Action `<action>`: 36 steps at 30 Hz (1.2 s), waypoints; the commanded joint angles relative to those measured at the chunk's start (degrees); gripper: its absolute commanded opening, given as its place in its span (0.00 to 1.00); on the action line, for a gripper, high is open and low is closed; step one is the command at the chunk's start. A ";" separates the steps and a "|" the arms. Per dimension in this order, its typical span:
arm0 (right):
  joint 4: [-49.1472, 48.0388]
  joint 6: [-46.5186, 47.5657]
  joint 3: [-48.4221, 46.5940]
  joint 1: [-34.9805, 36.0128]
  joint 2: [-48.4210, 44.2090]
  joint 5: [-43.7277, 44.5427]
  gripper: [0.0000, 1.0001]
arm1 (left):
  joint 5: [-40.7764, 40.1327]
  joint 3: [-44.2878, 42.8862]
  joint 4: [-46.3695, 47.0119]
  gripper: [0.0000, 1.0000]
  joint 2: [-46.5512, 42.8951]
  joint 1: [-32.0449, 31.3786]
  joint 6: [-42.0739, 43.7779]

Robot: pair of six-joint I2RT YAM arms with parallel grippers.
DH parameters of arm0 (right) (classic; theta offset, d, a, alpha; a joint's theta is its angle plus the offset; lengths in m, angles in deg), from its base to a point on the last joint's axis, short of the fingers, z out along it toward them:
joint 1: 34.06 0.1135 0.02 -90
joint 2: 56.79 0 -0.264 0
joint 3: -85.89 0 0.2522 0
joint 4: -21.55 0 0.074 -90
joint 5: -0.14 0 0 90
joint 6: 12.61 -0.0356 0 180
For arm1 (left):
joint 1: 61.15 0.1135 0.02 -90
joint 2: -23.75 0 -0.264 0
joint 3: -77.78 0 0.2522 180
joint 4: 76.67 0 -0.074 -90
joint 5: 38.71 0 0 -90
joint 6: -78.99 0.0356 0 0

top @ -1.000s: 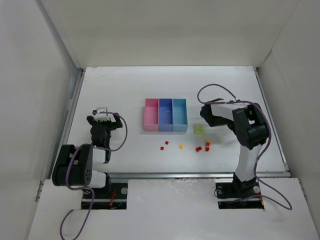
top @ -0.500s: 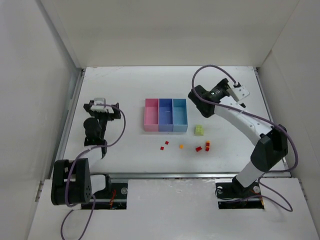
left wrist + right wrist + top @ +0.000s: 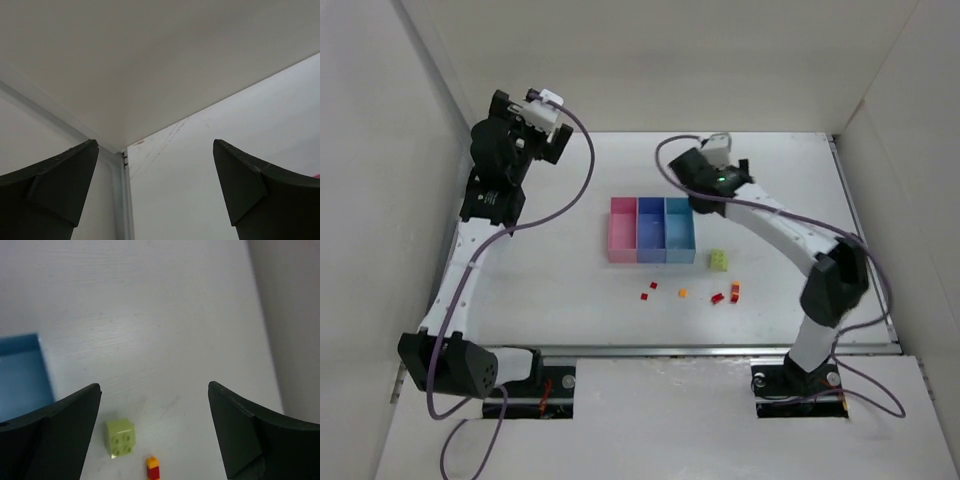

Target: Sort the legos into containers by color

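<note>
Three joined bins stand mid-table: pink (image 3: 623,228), blue-violet (image 3: 651,228), light blue (image 3: 679,228). In front of them lie small legos: two red (image 3: 645,295) (image 3: 653,286), an orange (image 3: 683,293), a red (image 3: 717,298), and an orange-on-red stack (image 3: 735,291). A larger yellow-green brick (image 3: 719,260) sits right of the light blue bin. My right gripper (image 3: 698,172) is open and empty, raised behind the light blue bin. Its wrist view (image 3: 154,386) shows the yellow-green brick (image 3: 120,437), the stack (image 3: 153,467) and the light blue bin (image 3: 20,370). My left gripper (image 3: 535,118) is open and empty, high at the back left.
White walls enclose the table on three sides. The left wrist view (image 3: 154,145) shows the table's back-left corner with a metal edge strip (image 3: 122,200). A metal rail (image 3: 670,349) runs along the near edge.
Both arms rose and stretched out. The left arm swung up to the back-left corner. The right gripper moved left to behind the bins. The legos did not move.
</note>
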 commanded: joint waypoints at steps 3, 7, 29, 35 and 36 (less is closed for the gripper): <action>-24.41 10.30 2.33 -11.49 -24.95 -33.33 0.95 | -12.59 -0.79 -4.10 1.00 -8.62 -4.08 9.80; -13.19 11.44 0.31 -13.18 -23.55 -45.27 0.96 | -12.12 -0.79 -9.61 1.00 -10.74 -6.02 7.24; -15.10 2.74 33.01 -12.48 -24.44 -54.98 0.68 | 5.21 8.61 -19.38 1.00 -17.77 -8.75 -7.96; -12.46 0.72 30.91 -12.48 -14.86 -51.05 0.62 | 1.88 9.67 -18.24 1.00 -17.77 -8.75 -9.11; -12.46 0.72 30.90 -12.48 -14.85 -51.03 0.62 | 1.87 9.67 -18.24 1.00 -17.77 -8.75 -9.11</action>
